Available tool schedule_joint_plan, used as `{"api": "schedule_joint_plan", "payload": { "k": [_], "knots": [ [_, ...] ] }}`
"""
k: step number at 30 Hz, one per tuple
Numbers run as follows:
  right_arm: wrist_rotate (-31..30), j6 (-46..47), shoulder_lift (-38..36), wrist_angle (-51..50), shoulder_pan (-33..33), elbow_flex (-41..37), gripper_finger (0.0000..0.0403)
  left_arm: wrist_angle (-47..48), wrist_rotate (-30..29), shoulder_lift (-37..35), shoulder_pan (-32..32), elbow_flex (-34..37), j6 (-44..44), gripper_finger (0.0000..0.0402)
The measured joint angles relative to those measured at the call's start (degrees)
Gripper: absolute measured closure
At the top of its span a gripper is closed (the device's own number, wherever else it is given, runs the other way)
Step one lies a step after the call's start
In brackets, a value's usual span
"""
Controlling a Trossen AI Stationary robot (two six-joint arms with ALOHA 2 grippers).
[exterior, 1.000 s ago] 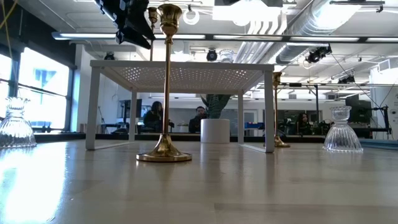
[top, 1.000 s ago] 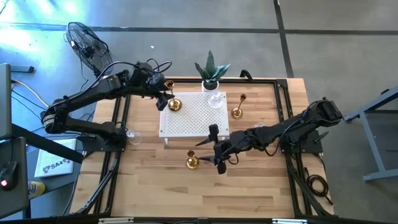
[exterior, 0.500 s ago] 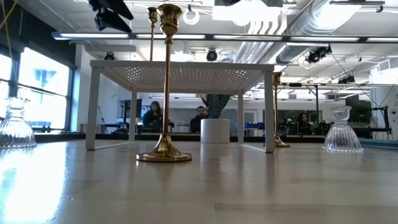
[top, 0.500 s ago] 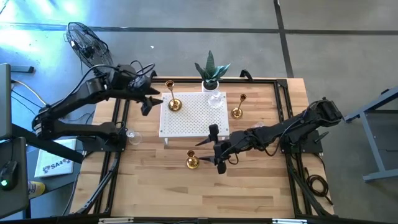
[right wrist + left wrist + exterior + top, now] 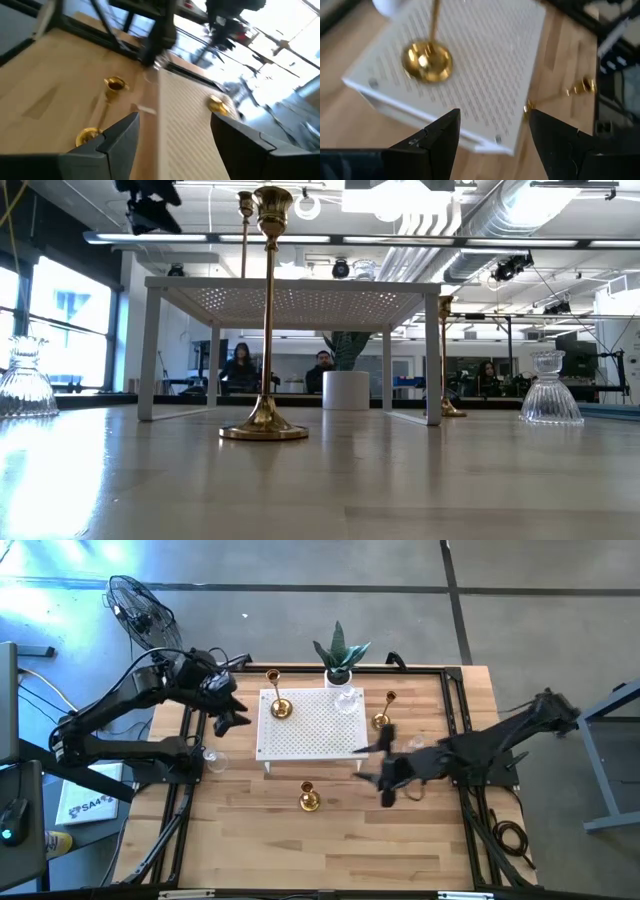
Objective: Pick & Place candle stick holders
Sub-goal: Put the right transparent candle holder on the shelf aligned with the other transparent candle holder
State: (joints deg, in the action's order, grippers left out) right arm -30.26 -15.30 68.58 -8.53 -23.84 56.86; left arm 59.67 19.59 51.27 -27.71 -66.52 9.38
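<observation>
Gold candle stick holders, three on view: one point(image 5: 279, 706) upright on the far left part of the white perforated stand point(image 5: 300, 745), so apparently placed; one point(image 5: 309, 799) on the bare bench point(image 5: 250, 830) just near of the stand; one point(image 5: 382, 718) on the bench just right of the stand. Clear glass holders: one point(image 5: 347, 699) on the stand's far edge, close to the potted plant point(image 5: 340, 655); one point(image 5: 211, 761) on the bench off the stand's near left corner; a third point(image 5: 549, 390) shows in the low view at right, its spot from above uncertain. Judged tally, if the stand is the destination: two placed, four left. Left claw point(image 5: 232, 718): released, jaws wide and empty, hanging just left of the stand beside the placed gold holder. Right claw point(image 5: 388, 778): released, holding nothing, over the bench right of the near gold holder, moving away from it.
</observation>
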Motion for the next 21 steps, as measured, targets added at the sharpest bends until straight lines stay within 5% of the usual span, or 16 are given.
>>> {"api": "schedule_joint_plan", "payload": {
  "k": [7, 16, 21],
  "knots": [
    [-11.51, 17.42, -12.46, -16.8, -6.99, 0.11, 0.0165, 9.87, 0.42, -1.46, -0.01, 0.02, -0.08, 0.0169],
    [0.74, 54.18, -16.04, -47.76, -8.59, 0.07, 0.0165, 12.52, 0.82, -4.11, -0.01, 0.02, 1.63, 0.0169],
    [-0.45, 72.17, -15.37, -60.43, -7.32, 0.04, 0.0165, 12.45, -0.34, -5.07, -0.01, 0.04, 2.93, 0.0169]
  ]
}}
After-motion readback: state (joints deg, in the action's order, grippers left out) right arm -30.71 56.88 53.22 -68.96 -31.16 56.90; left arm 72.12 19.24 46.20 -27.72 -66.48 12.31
